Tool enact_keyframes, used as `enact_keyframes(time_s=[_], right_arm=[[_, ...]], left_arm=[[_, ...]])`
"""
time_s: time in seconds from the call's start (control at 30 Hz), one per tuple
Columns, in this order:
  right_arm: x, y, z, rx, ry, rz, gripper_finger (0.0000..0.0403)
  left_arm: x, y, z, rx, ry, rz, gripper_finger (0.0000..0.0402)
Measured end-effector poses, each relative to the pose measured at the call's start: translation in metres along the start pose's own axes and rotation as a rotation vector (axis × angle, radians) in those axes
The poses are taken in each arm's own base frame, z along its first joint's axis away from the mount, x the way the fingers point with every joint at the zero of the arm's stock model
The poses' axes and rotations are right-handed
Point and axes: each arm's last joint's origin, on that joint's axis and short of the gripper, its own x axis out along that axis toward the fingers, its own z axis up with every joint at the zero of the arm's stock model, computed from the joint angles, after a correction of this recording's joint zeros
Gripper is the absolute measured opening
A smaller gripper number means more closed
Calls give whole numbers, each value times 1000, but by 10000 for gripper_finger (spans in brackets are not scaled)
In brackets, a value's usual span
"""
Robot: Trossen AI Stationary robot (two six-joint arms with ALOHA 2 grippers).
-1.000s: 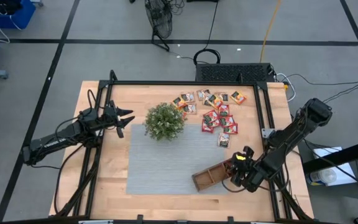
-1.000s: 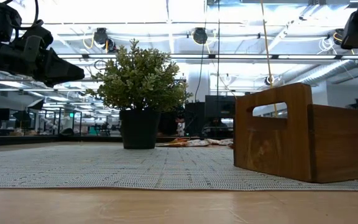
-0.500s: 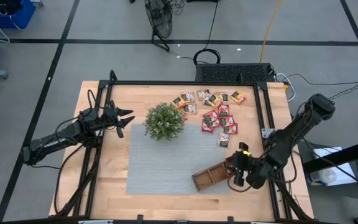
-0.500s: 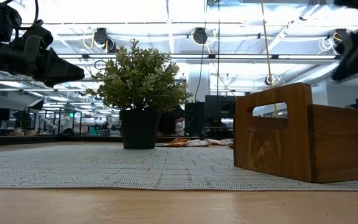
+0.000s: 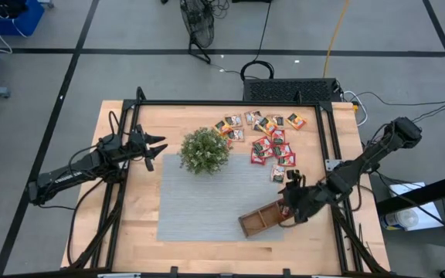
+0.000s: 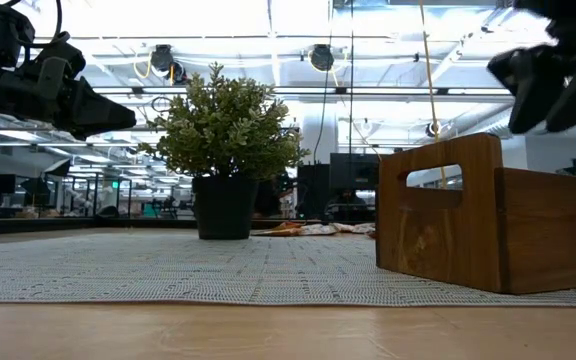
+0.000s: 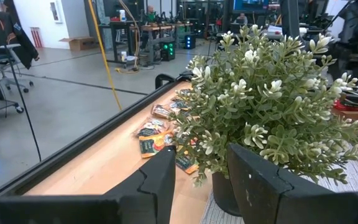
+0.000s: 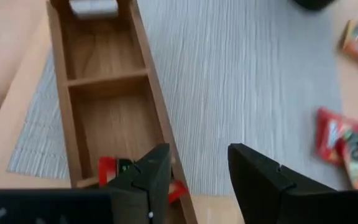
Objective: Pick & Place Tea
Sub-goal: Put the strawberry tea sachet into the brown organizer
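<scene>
Left gripper (image 5: 159, 147) parked over the table's left side, just beside the plant (image 5: 204, 150), fingers apart with nothing between them; the left wrist view confirms a bare gap, with plant foliage straight ahead. Grey mat (image 5: 199, 208) under the plant and under most of the wooden tray (image 5: 263, 219). Tea sachets (image 5: 265, 137) scattered on bare wood at the far right of the table, right of the plant, mostly red, a few orange or green, some overlapping. One red sachet (image 8: 107, 167) already in the tray's end compartment nearest the right arm; other two compartments bare as far as visible. Right gripper (image 5: 294, 202) hovering above that end of the tray, fingers parted, nothing held, per the right wrist view. Handling judgement: sachets likely very light, thin, flexible foil or paper, probably slick, so prone to sliding or fluttering rather than resisting. Lying flat on wood, so little edge to catch; best bet a pinch across two opposite edges of an isolated one at the rim of the pile, fingers pressed down to the surface first. Overlapped ones risk coming up in pairs or dragging a neighbour. Not fragile as such, crumpling the worst case. Light squeeze enough; release low over a compartment to avoid drifting outside the tray.
</scene>
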Motion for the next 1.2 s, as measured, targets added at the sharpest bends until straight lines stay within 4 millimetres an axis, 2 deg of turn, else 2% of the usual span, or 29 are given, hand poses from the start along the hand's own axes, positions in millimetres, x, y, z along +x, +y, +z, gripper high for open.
enact_keyframes(time_s=[0.27, 0.5, 0.77, 1.2], right_arm=[[7, -11, 2, 78, 75, 141, 143], [9, -16, -1, 76, 109, 120, 142], [25, -16, -21, 95, 100, 119, 141], [25, -14, -22, 95, 99, 175, 141]], left_arm=[[0, 0, 0, 0, 0, 0, 147], [0, 0, 0, 0, -1, 0, 147], [0, 0, 0, 0, 0, 0, 147], [0, 0, 0, 0, 0, 0, 147]])
